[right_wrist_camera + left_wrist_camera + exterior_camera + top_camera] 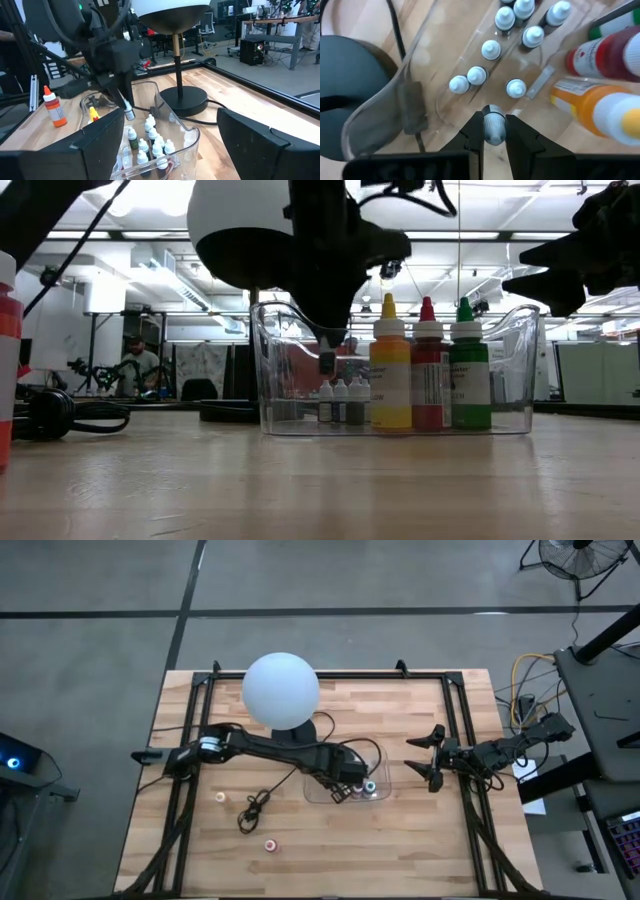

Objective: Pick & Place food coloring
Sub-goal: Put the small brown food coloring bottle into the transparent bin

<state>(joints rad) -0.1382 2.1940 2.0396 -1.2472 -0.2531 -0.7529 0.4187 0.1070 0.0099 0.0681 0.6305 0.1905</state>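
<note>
**Left gripper holds a dropper bottle over the tray**

You have the left gripper (494, 131) pinched tight on one small food coloring bottle (493, 125), held above the clear plastic tray (275, 370); in the left wrist view the bottle's pale cap shows between the two fingers; in the right wrist view the bottle (128, 111) hangs tilted, its long axis slanting down toward the tray rather than standing plumb; from table height it (326, 363) hangs just above the small bottles inside.

You can see the rest of the small dropper bottles (491, 49) standing upright in the tray with white caps up, clustered close together; one of them (515, 88) stands just beside the held bottle's path. Three larger bottles stand upright at the tray's other end: a yellow one (390, 375), a red one (427, 370) and a green one (469, 370), side by side and touching or nearly so.

Around you: the white globe lamp (281, 688) sits behind the tray, its dark base (184, 101) near the tray wall; a black cable (257, 808) lies coiled on the wooden table (420, 840); two small items (220, 797) (269, 844) lie loose on the wood, well apart from the tray.

Your right gripper (428, 756) waits off to the tray's right, jaws spread wide, holding nothing.
</note>
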